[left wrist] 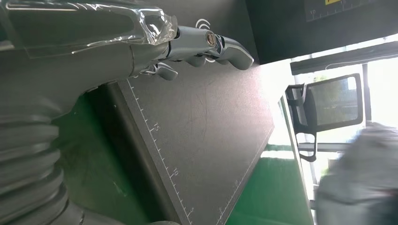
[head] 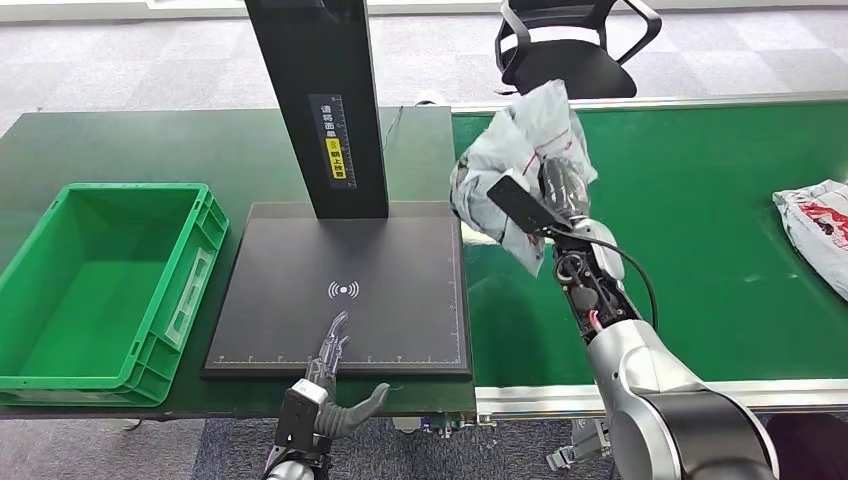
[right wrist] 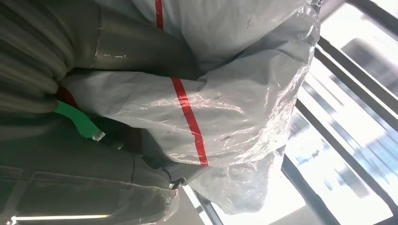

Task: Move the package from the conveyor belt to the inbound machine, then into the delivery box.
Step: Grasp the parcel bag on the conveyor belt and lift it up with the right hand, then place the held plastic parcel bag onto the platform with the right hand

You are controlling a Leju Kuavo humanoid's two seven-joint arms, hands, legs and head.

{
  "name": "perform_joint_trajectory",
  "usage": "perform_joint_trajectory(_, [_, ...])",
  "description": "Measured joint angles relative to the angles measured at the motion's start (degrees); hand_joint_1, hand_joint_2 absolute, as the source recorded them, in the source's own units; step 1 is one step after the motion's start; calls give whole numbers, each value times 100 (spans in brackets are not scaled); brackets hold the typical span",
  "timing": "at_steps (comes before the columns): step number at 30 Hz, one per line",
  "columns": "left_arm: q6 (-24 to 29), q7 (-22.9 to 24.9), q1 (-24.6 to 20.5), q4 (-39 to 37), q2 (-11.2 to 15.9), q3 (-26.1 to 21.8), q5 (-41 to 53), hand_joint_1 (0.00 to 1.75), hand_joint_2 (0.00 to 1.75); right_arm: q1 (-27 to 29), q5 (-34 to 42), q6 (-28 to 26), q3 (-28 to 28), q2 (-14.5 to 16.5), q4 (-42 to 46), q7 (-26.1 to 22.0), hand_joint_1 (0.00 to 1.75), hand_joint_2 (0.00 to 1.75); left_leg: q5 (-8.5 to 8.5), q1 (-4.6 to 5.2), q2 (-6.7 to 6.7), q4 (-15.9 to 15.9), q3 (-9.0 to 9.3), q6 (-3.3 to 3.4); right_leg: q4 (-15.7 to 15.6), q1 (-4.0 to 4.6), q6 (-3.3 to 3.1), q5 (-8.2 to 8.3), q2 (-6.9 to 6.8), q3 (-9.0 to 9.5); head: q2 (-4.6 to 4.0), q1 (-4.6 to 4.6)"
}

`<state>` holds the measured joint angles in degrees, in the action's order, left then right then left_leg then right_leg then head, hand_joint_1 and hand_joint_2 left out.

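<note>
My right hand grips a crumpled grey plastic package with red stripes, lifted above the left end of the green conveyor belt, near the right edge of the black inbound machine plate. In the right wrist view the package lies against the hand. My left hand is open, fingers stretched over the plate's front edge; in the left wrist view its fingers point across the plate. The green delivery box stands empty left of the plate.
The machine's black column rises at the back of the plate. A second white and red package lies on the belt at the far right. A black office chair stands behind the belt.
</note>
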<state>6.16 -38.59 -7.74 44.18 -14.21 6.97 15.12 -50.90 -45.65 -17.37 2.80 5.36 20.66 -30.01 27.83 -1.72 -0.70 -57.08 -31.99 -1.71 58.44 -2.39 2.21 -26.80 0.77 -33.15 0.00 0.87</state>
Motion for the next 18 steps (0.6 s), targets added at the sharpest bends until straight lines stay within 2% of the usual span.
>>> perform_joint_trajectory(4, [88,-3,0,2,0,2,-51,0,175,-39,657,-44,-220,303,419,-719,175,175,0,-1,-4,2,1,0,0,1,0,-1,2,-1,0,-1])
perform_joint_trajectory(9, [116,-3,4,15,2,1,-85,0,175,202,872,126,74,755,776,-981,175,175,0,-6,-4,4,1,-1,1,7,-2,-1,2,-3,0,-1])
perform_joint_trajectory(15, [180,-3,41,101,2,-23,-133,0,175,357,1132,814,672,1078,841,-974,175,175,-1,-7,-2,3,-9,-2,1,7,-1,-1,-1,-8,0,1])
perform_joint_trajectory(18, [261,-3,177,392,4,-41,-181,0,175,374,1375,1759,1010,1212,770,-815,175,175,0,-6,-13,3,-16,-2,2,7,-1,-1,3,-20,0,1])
